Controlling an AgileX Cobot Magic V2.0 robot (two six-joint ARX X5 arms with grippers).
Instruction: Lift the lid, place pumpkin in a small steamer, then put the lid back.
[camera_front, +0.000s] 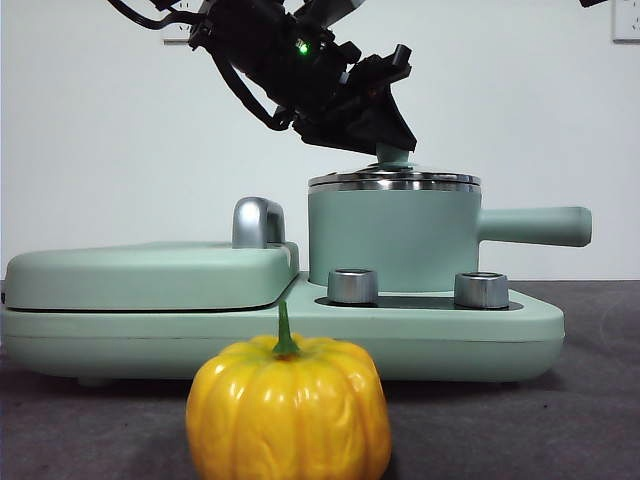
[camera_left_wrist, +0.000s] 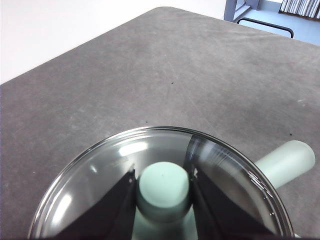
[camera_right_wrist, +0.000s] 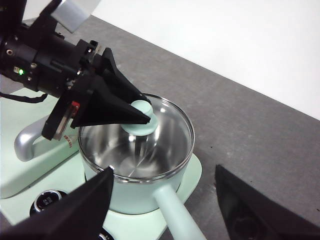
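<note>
The glass lid (camera_front: 395, 181) sits on the small steamer (camera_front: 390, 240), a mint-green pot with its long handle (camera_front: 535, 225) pointing right. My left gripper (camera_front: 396, 150) comes down from the upper left and is shut on the lid's mint-green knob (camera_left_wrist: 164, 187), one jaw on each side. The right wrist view shows the same grip on the lid (camera_right_wrist: 172, 127). My right gripper (camera_right_wrist: 164, 170) is open and empty, held above and apart from the pot (camera_right_wrist: 135, 197). The pumpkin (camera_front: 288, 410) stands on the table in front of the cooker; neither wrist view shows it.
The pot stands on a mint-green cooker base (camera_front: 530, 325) with two steel dials (camera_front: 352, 286). To its left is the broad flat griddle cover (camera_front: 150, 272) with a steel handle (camera_front: 258, 222). Grey table surface (camera_left_wrist: 150, 75) surrounds it.
</note>
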